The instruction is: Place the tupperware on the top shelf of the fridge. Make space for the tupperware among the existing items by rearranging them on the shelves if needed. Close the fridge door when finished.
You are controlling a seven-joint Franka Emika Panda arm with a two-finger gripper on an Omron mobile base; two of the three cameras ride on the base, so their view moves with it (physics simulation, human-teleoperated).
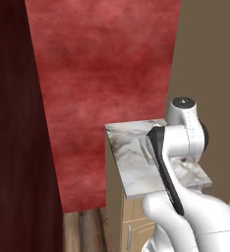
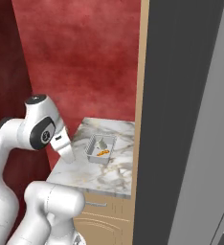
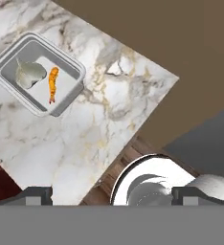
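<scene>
Left base view: arm stands over the marble worktop, hiding much of it; red wall behind. Right base view: tupperware rests mid-worktop, near the tall grey fridge side; gripper hangs near the worktop's left edge, apart from it. Hand view: tupperware near the far corner, orange food inside; jaws wide apart, holding nothing.

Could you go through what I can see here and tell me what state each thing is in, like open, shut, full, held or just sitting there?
Shallow translucent grey-white rectangular tupperware: lidless, sitting flat on the counter, not held.
Orange bit of food: lying inside the tupperware beside a pale lump.
White marble-patterned counter: carrying the tupperware.
Robot gripper: its jaws wide apart, holding nothing, above the counter's edge.
Tall grey fridge panel: cannot tell if open.
</scene>
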